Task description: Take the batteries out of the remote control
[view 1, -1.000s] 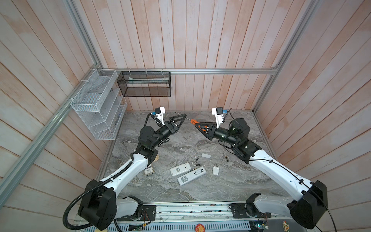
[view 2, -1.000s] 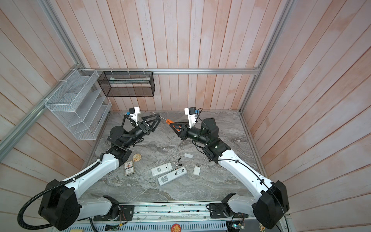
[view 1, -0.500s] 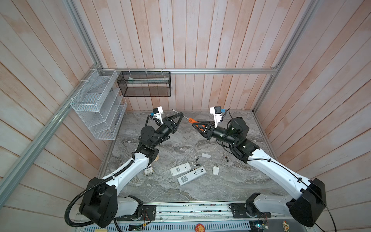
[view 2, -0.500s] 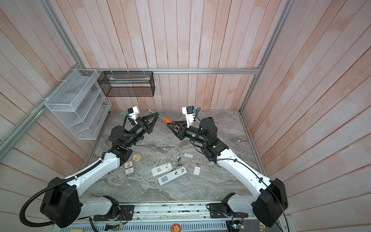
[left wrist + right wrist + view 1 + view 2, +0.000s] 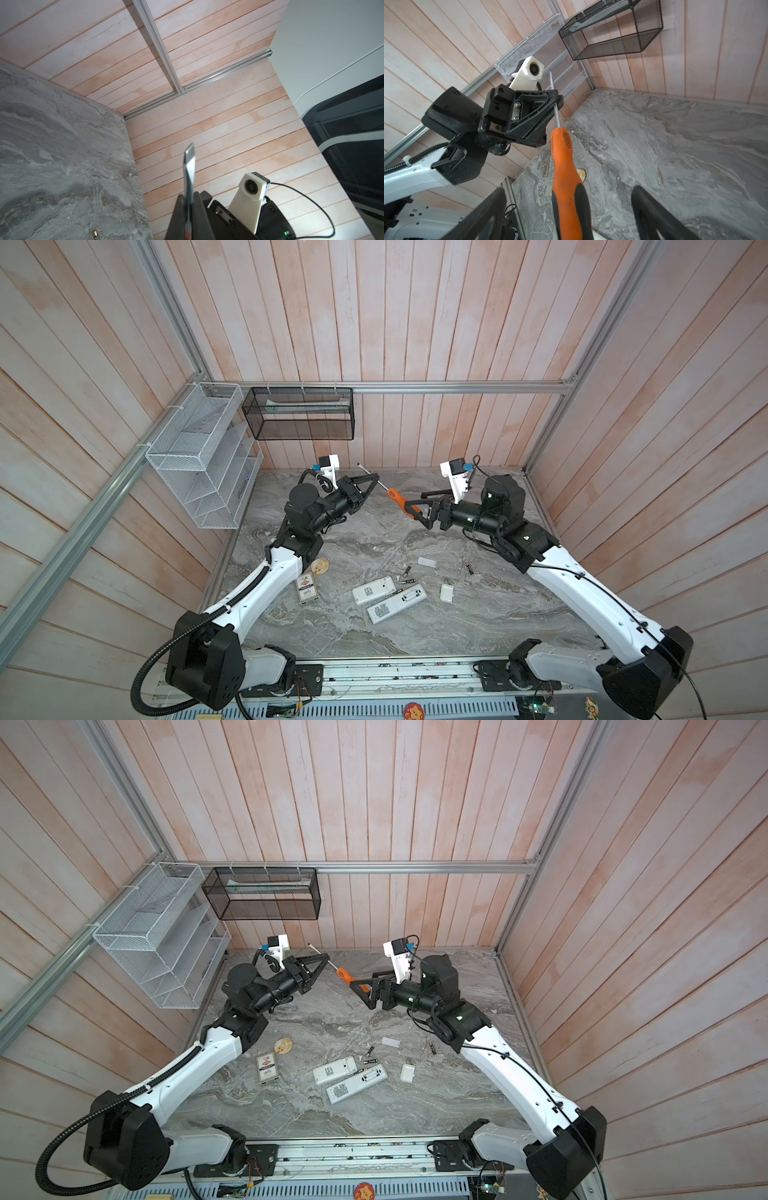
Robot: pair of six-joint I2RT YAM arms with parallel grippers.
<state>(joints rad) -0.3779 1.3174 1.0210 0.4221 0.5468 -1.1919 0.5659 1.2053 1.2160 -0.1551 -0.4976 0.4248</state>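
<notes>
Two white remote controls lie side by side low in the middle of both top views; the lower one has its battery bay uncovered. Loose batteries lie on the marble beside them. Raised at the back, my left gripper is shut on the metal shaft of an orange-handled screwdriver. My right gripper stands open, its fingers wide on either side of the handle and not touching it.
Two small white covers, a card box and a round disc lie on the marble. A white wire rack and a black mesh basket hang on the walls.
The left gripper has shut on the screwdriver's shaft. The right gripper, which held the handle, has now opened wide around it.
</notes>
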